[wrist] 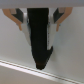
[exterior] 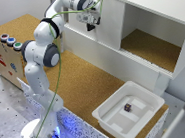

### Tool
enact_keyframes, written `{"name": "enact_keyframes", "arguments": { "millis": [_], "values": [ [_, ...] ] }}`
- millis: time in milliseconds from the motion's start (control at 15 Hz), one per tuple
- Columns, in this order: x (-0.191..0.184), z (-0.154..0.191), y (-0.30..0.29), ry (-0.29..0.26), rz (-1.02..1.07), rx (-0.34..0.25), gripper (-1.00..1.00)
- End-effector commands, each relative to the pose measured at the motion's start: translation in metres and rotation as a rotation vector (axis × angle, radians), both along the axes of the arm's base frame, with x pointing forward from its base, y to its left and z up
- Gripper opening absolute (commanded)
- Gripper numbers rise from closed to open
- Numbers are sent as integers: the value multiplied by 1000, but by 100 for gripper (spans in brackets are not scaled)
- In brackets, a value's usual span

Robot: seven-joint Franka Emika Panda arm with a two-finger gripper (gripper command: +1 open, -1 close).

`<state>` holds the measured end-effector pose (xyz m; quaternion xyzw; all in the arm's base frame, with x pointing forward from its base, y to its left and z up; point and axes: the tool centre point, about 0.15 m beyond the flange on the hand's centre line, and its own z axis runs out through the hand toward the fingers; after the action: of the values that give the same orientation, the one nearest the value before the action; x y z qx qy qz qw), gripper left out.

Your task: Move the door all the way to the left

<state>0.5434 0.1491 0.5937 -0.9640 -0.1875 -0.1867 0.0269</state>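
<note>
Cork-topped bench [exterior: 78, 89] fills the exterior view, carrying a white cabinet [exterior: 149, 11] whose open compartment shows at the exterior view's right. The door [exterior: 107, 20] covers the other half, and the end effector [exterior: 90, 25] is pressed up against its face. A white tray [exterior: 129, 111] holding a small dark object [exterior: 127, 107] sits nearer the camera, well apart.

From the wrist view, the black handle [wrist: 40, 37] stands between the two fingers [wrist: 20, 20], which are only part open, closed in on either side of it. By my judgement the handle is engaged and the slide itself is the step in hand; next comes a steady sideways push along the track until the door stops.
</note>
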Motion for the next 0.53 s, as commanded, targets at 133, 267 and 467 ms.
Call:
{"name": "enact_keyframes", "arguments": {
  "millis": [133, 267, 467],
  "values": [
    [-10, 6, 39, -125, -112, -112, 100],
    [-49, 6, 25, -192, -202, -117, 100],
    [-89, 5, 11, -148, -217, -56, 100]
  ]
}}
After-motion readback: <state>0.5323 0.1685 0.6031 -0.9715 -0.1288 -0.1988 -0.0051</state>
